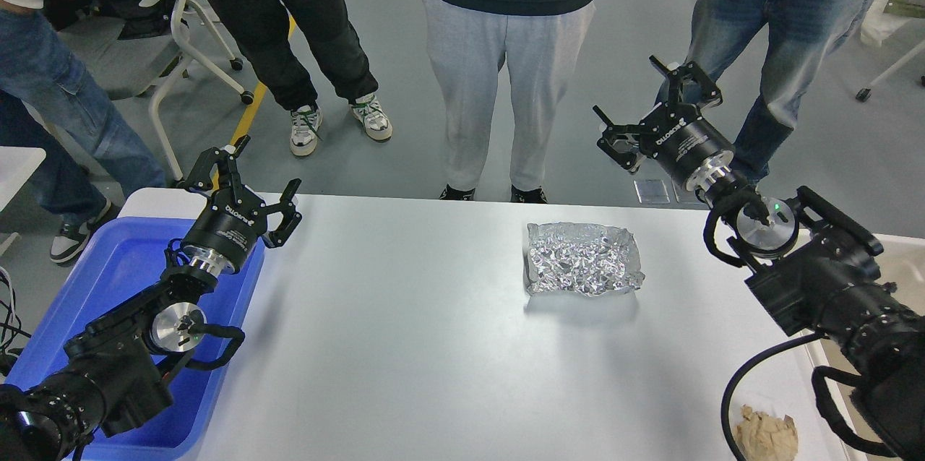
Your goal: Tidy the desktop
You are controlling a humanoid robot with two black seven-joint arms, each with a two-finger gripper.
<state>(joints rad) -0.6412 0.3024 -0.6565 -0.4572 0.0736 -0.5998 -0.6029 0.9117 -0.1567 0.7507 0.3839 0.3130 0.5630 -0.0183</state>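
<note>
The white desktop (405, 345) fills the middle of the head view. A crumpled sheet of silver foil (582, 259) lies on its far right part. A crumpled brown paper ball (766, 433) lies at its near right corner. My left gripper (242, 175) is open and empty, raised over the far left corner of the desktop beside the blue tub. My right gripper (656, 110) is open and empty, raised beyond the far edge of the desktop, up and to the right of the foil.
A blue plastic tub (108, 302) stands at the left under my left arm. A beige bin (892, 259) stands at the right, mostly hidden by my right arm. Several people stand along the far edge. A white chair (181, 35) is at the far left.
</note>
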